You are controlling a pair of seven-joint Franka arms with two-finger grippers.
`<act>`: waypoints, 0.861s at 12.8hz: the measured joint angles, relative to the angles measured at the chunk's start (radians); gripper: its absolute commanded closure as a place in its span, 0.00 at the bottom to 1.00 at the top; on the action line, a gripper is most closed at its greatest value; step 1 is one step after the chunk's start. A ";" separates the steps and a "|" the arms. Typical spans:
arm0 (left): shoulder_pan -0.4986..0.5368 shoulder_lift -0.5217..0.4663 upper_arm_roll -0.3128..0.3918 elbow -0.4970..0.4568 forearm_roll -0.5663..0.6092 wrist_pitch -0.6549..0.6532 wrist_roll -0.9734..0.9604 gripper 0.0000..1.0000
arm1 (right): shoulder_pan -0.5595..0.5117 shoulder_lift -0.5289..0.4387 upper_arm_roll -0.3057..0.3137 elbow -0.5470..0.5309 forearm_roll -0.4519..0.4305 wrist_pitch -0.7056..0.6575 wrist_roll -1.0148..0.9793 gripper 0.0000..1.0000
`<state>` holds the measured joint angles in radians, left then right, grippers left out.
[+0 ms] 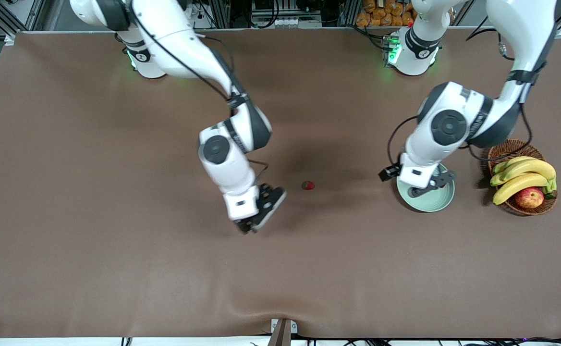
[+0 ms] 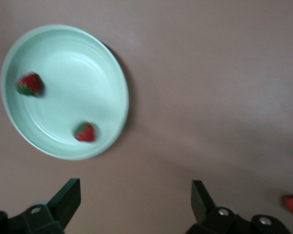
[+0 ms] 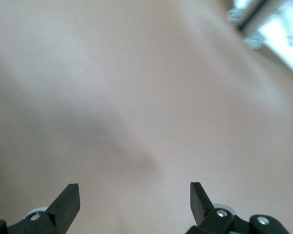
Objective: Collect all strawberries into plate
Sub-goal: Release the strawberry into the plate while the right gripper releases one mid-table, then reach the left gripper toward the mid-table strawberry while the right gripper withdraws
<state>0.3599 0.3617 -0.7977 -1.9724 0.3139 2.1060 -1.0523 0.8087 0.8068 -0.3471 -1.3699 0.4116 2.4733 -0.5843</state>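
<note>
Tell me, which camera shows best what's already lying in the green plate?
The left wrist view. It looks down into the plate and shows two strawberries inside, one near the rim, the other lower in the dish. In the front view the left arm covers most of the plate, hiding its contents. The right wrist view shows mostly bare table.

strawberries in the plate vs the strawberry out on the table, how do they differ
The two strawberries in the plate lie inside the pale green plate, apart from each other, under the open left gripper. The lone strawberry sits on the bare brown table, toward the right arm's end from the plate, beside the open, empty right gripper. So two are collected and one is not. All three are small, red and green-topped, and none is held.
</note>
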 measured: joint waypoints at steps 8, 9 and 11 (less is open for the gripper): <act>-0.214 0.204 0.003 0.153 0.141 0.012 -0.248 0.00 | -0.201 -0.349 -0.050 -0.181 -0.001 -0.307 0.002 0.00; -0.219 0.231 0.004 0.162 0.175 0.026 -0.266 0.00 | -0.222 -0.418 -0.050 -0.245 -0.001 -0.325 0.002 0.00; -0.240 0.288 0.004 0.177 0.232 0.077 -0.313 0.00 | -0.274 -0.524 -0.049 -0.317 -0.007 -0.419 -0.001 0.00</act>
<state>0.1196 0.6494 -0.7934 -1.7957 0.5457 2.1832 -1.3653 0.5348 0.2830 -0.3964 -1.6868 0.4045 2.0543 -0.5850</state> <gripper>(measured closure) 0.000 0.000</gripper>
